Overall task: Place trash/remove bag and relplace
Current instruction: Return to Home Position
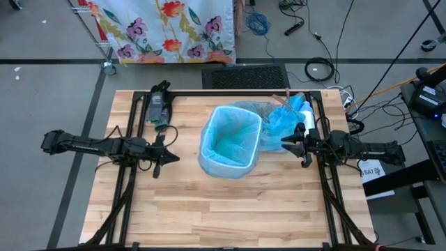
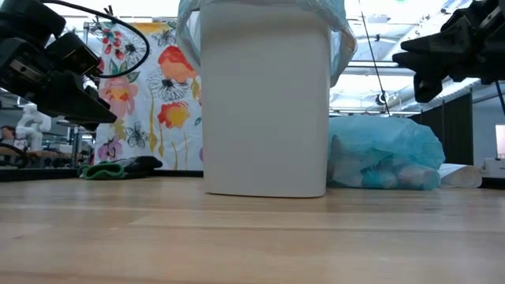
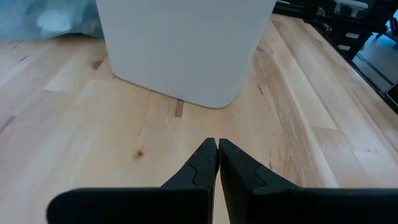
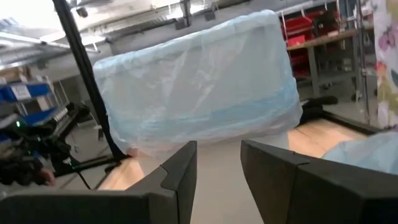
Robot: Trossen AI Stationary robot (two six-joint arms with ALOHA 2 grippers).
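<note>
The fingers of the left gripper (image 3: 217, 149) are pressed together tip to tip and hold nothing. Straight ahead of them, across a short stretch of bare table (image 3: 81, 130), stands the white wall of the trash bin (image 2: 264, 110), upright, its near corner turned toward the tips.

The fingers of the right gripper (image 4: 217, 150) stand parted with a clear gap, and nothing is between them. They face the bin from the opposite side and look at the new blue liner (image 4: 193, 93), which is folded over the rim and hangs down the outside. So the bin sits between the two grippers, each pointing in at it, and neither touches it.

The right fingers are the nearer pair. Just off to their side, against the far flank of the bin, lies the full blue bag (image 2: 387, 150), slumped on the table with the right gripper above it. The trash (image 2: 377, 178) seems to be inside that bag, since pale lumps show through its plastic. None shows loose on the table.

With the liner seated, I judge the job all but finished. Each arm need only draw straight back from the bin. The right should rise clear of the full bag so that its open fingers do not snag the plastic.
</note>
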